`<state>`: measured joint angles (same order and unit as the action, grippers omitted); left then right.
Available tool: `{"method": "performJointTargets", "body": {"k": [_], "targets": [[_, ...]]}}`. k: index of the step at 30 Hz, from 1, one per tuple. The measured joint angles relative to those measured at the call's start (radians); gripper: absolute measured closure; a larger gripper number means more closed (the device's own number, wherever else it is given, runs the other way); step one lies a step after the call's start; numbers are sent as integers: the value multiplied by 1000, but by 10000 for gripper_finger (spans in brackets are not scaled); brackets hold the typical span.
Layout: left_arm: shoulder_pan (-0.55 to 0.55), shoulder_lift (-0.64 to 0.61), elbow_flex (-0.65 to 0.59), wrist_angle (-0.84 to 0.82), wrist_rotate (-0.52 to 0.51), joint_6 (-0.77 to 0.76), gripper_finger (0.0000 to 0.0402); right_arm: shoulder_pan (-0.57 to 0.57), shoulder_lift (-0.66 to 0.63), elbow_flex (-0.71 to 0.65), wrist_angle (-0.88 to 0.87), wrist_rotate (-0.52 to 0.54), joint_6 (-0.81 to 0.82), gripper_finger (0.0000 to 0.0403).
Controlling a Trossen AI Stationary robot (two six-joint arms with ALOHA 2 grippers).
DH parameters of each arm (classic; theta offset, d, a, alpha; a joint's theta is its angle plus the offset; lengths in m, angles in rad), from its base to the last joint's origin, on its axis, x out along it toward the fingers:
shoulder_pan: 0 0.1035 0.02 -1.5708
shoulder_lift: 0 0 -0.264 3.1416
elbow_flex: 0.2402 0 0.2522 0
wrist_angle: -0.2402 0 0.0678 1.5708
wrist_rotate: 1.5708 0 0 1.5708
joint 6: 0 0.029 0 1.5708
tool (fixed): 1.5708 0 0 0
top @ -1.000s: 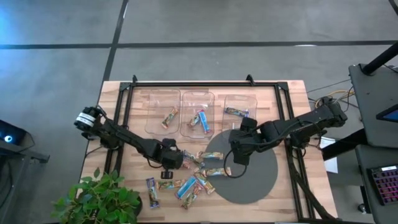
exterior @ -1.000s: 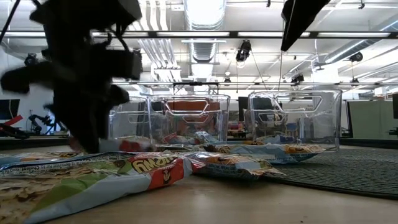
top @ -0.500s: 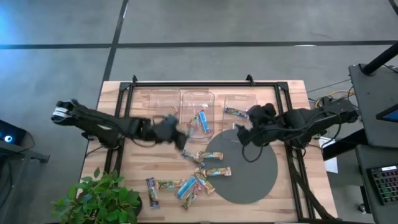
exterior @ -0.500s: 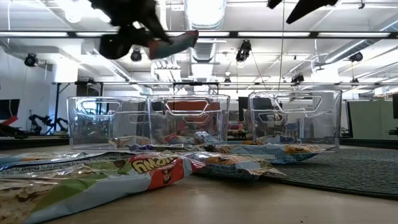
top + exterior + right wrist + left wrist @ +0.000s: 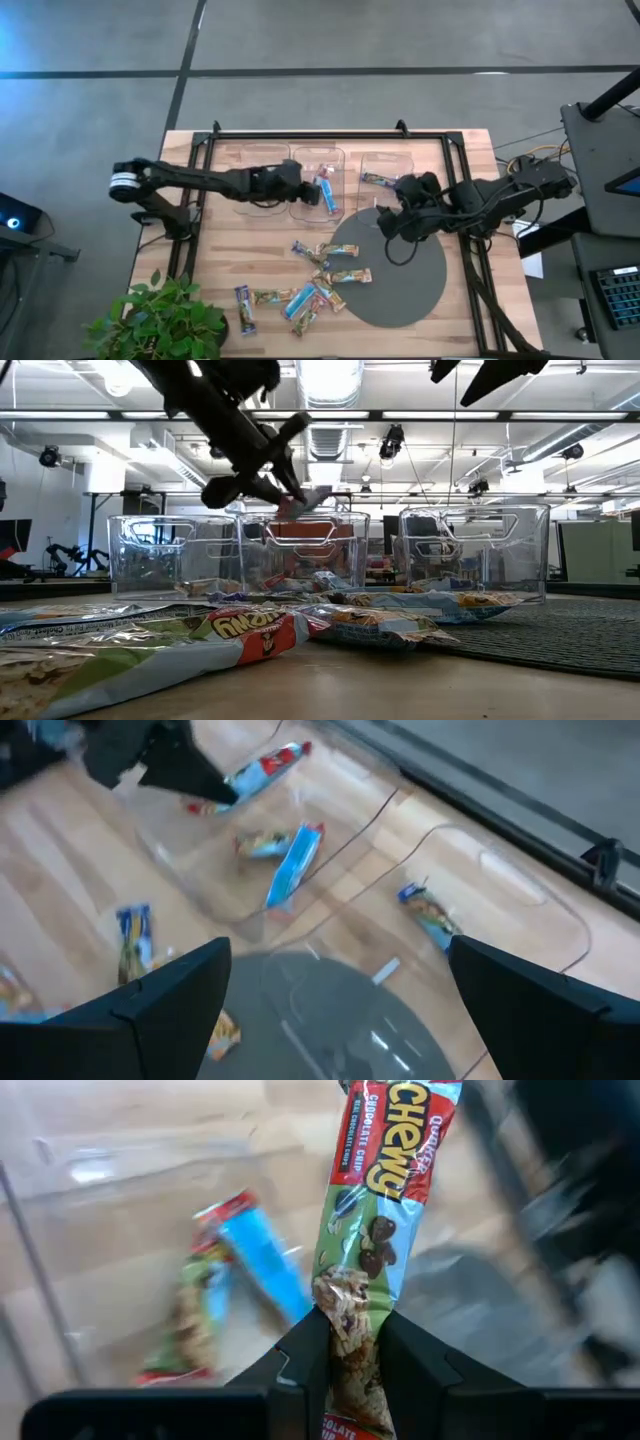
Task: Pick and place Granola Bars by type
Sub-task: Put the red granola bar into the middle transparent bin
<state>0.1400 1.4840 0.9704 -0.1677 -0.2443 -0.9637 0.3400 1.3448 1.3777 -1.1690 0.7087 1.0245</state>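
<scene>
wooden table [image 5: 215, 265] with a black frame, a round grey mat [image 5: 410, 285] toward the right side, a potted plant [image 5: 160, 320] at the near left corner. grey floor around; in the low view, a ceiling with pipes and strip lights.

three clear bins [image 5: 318, 180] in a row at the far side, bars inside. loose granola bars [image 5: 320, 280] scattered near the mat's left edge.

left gripper [image 5: 300, 183] now over the middle bin, clenched on a chewy bar [image 5: 375, 1210]; a second ago down among the loose bars.

right gripper [image 5: 385, 225] above the mat's far edge, jaws spread wide, nothing in them; drawn back slightly from before.
</scene>
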Motion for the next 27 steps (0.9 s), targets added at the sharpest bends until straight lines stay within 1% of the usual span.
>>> {"method": "performJointTargets", "body": {"k": [3, 5, 9, 12, 14, 16, 17, 19, 22, 24, 27], "targets": [[-8, 22, 37, -109, -7, 87, 332, 12, 30, 0, -3, -27, -29, 37], [-11, 24, 53, -128, -9, 117, 320, 14, 50, 0, -2, -57, -53, 37], [-11, 17, 67, -135, -26, 173, 281, 13, 85, 0, 1, -85, -91, 37], [-11, 8, 75, -165, -24, 177, 253, 13, 98, 0, 7, -110, -124, 37], [-17, -2, 85, -175, 21, 167, 240, 13, 106, 0, 28, -142, -178, 37], [-35, -25, 86, -185, 94, 191, 234, 16, 109, 0, 69, -194, -281, 37], [-56, -40, 87, -183, 115, 219, 233, 20, 114, 0, 97, -229, -343, 37], [-110, -80, 88, -186, 121, 283, 232, 23, 130, 0, 169, -297, -465, 37], [-211, -138, 88, -183, 106, 328, 232, 25, 171, 0, 248, -380, -637, 37], [-288, -171, 87, -196, 74, 319, 232, 24, 204, 0, 298, -421, -714, 37], [-400, -211, 81, -195, -18, 271, 232, 21, 260, 10, 371, -517, -755, 37]]}}
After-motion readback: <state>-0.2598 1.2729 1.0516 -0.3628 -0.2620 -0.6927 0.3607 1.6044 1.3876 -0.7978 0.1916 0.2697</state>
